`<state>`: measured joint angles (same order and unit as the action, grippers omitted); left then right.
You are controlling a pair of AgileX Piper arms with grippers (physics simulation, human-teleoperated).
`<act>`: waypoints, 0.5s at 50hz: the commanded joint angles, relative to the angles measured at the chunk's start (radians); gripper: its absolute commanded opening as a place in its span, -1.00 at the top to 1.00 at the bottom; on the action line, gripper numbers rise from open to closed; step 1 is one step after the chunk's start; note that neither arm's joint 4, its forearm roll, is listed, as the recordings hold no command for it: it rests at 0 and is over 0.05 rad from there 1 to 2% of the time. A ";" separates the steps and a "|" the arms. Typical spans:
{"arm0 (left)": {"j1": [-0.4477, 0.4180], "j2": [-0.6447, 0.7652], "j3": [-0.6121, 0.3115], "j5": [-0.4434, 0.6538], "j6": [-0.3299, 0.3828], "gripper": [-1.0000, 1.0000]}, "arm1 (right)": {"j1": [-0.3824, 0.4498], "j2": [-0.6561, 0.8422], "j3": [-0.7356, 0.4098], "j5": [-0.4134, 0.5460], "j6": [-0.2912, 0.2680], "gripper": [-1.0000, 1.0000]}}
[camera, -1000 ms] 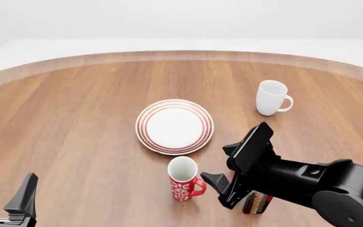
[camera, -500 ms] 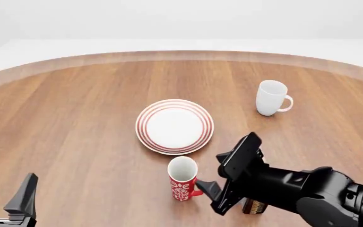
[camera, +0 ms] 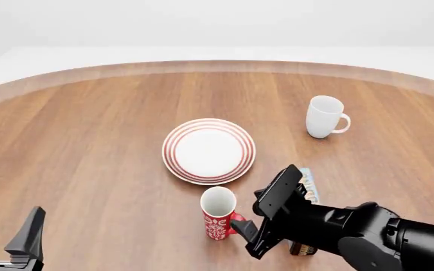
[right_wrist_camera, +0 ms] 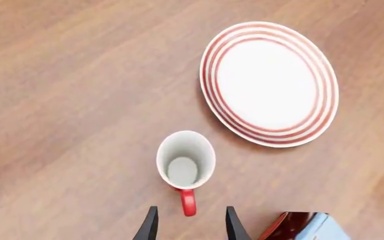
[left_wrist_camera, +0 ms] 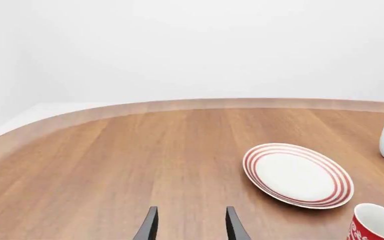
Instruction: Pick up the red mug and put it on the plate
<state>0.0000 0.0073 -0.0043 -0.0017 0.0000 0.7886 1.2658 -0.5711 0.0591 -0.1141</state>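
left hand (camera: 9, 231) at the near left corner of the front view, fingers spread, holding nothing, well apart from everything else. right hand (right_wrist_camera: 188, 225) low over the wooden counter (camera: 89, 141) near the front, fingers spread; in the right wrist view the red loop handle sits just ahead of the gap between the two fingertips, not clearly touched. right arm comes in from the near right, dark and bulky, covering part of a small dark red and blue box (right_wrist_camera: 305, 227) lying on the counter just beside the hand; a bit of it shows behind the arm in the front view, details too small to tell.

red mug (camera: 218, 214) stands upright on the counter, just left of the right hand, white pattern on the side, white inside, handle pointing toward the hand. it sits just in front of the plate (camera: 208, 151), close but apart, not on it.

plate lies flat near the counter's middle, red rings round the rim, nothing on it.

white mug (camera: 324, 117) upright farther back on the right, handle to the right, well apart from plate and red mug. left wrist view shows plate, red mug rim and white mug edge off to one side.
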 commanded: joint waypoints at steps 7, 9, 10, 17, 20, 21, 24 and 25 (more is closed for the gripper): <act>0.000 0.000 0.000 0.000 0.000 -1.00 | 0.006 0.072 0.014 -0.063 0.021 -1.00; 0.000 0.000 0.000 0.000 0.000 -1.00 | 0.008 0.082 0.014 -0.071 0.023 -1.00; 0.000 0.000 0.000 0.000 0.000 -1.00 | 0.008 0.086 0.014 -0.074 0.024 -1.00; 0.000 0.000 0.000 0.000 0.000 -1.00 | 0.004 0.104 0.019 -0.092 0.029 -1.00; 0.000 0.000 0.000 0.000 0.000 -1.00 | 0.006 0.114 0.026 -0.101 0.035 -1.00; 0.000 0.000 0.000 0.000 0.000 -1.00 | 0.006 0.116 0.026 -0.103 0.036 -1.00; 0.000 0.000 0.000 0.000 0.000 -1.00 | 0.006 0.135 0.024 -0.115 0.039 -1.00; 0.000 0.000 0.000 0.000 0.000 -1.00 | 0.006 0.139 0.023 -0.118 0.039 -1.00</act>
<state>0.0000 0.0073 -0.0043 -0.0017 0.0000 0.7941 1.3662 -0.5518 -0.0285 -0.0848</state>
